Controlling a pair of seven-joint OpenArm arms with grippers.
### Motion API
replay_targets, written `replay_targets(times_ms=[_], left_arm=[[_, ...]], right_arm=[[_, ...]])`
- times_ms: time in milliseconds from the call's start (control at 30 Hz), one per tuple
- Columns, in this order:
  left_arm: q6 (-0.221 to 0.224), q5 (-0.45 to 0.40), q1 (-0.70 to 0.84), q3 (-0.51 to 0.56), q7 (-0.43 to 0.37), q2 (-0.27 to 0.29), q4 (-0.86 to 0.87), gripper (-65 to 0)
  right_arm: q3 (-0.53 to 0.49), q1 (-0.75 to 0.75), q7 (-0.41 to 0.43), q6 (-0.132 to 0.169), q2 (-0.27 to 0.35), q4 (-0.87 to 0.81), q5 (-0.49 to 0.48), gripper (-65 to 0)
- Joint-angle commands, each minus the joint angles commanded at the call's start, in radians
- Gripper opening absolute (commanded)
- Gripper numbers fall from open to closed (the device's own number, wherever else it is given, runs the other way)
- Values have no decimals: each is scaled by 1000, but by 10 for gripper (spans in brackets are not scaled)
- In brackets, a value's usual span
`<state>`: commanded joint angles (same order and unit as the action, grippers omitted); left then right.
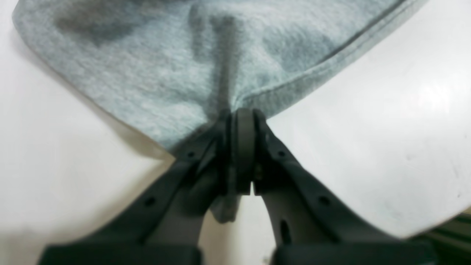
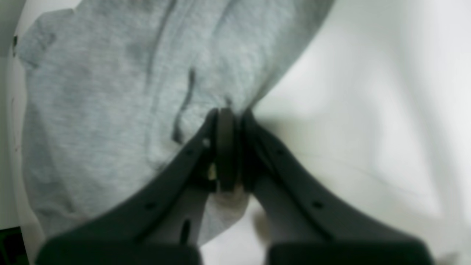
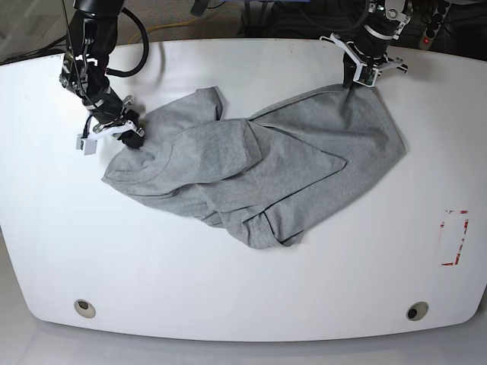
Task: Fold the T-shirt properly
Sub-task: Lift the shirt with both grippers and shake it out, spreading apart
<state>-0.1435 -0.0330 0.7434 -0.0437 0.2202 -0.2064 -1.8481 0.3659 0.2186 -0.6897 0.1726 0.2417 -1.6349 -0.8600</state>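
— So where does the white table (image 3: 243, 304) stand, and what is on it?
— Mostly bare. The grey T-shirt (image 3: 251, 171) lies crumpled across the middle toward the far side, layers flopped over each other, one sleeve (image 3: 205, 103) poking out at the back. No lettering shows from here.

— Which step would you call this?
— Spreading it flat, I judge; no fold has begun. Both arms grip opposite ends of the cloth.

— And the grippers?
— The left gripper (image 1: 241, 114) is pressed together on a corner of the stitched hem (image 1: 316, 73), a tuft of fabric hanging between its jaws. The right gripper (image 2: 226, 112) is likewise clamped on an edge of the shirt, a fold bunched at its tips.

— What does the next move call for?
— Probably drawing the two ends apart and lifting enough for the doubled layers to fall open, then laying it flat.

— Anything in the way?
— Little. A red-marked rectangle (image 3: 454, 238) sits near one edge, and two round holes (image 3: 85, 308) along the near edge, all well apart from the shirt.
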Motion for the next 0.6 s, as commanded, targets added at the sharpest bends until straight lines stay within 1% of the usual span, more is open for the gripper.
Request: replay_targets(times_ms=[167,233,333,367,433,533,567,600], left_arm=[[0,-2,0,-64,0,6,-120,-650],[0,0,-2,-83,0,3,-149,-650],[0,0,-28,-106,0,-8,-166,-650],[0,2,-51,-114,0,-25,-166,-650],[0,0,-95,-146,0,-51,-164,-650],[0,-3,-192,-190,9,-54,-161,-650],[0,-3,-236,-199,32,-57,-161,-650],[0,-3,-315,-209,84,-60,-158,-650]], right_arm=[[3,-2,0,0,9,-100,0,-650],[-2,-18,0,0,37,-127,0,-650],[-2,-58,0,0,63,-143,0,-650],[-2,-74,0,0,64,-143,0,-650],[-3,-124,0,0,94,-140,0,-650],[-6,-193,0,0,129,-91,0,-650],[-9,-227,0,0,135,-69,0,-650],[-37,-276,0,0,150,-35,0,-650]])
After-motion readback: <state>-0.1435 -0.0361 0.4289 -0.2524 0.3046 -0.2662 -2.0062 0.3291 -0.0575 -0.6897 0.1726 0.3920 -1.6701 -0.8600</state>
